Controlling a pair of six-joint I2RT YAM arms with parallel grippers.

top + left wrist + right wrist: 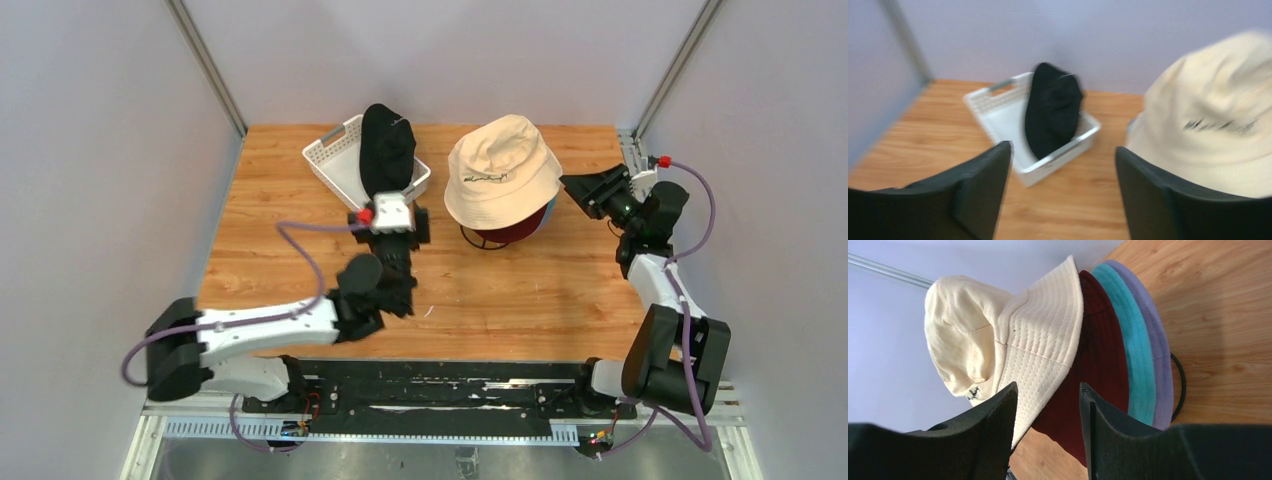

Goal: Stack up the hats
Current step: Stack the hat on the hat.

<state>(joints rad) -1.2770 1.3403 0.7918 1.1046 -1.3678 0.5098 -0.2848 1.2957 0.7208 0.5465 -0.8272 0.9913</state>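
Note:
A beige hat (500, 170) tops a stack of hats on a stand at the back right of the table. Under it in the right wrist view lie the beige hat's (1013, 335) neighbours: a dark red hat (1098, 355), a teal hat (1130, 345) and a lavender hat (1158, 350). A black hat (385, 150) leans upright in a white basket (335, 165). My left gripper (390, 212) hovers just in front of that basket, open wide and empty (1063, 147). My right gripper (578, 187) points at the stack's right side, open (1048, 385), with the brims just beyond its fingertips.
The black wire stand (1180, 385) shows under the stack's brims. The white basket (993, 107) sits at the back centre-left with the black hat (1053, 110) inside. Grey walls close the table on three sides. Bare wood lies between basket and stack.

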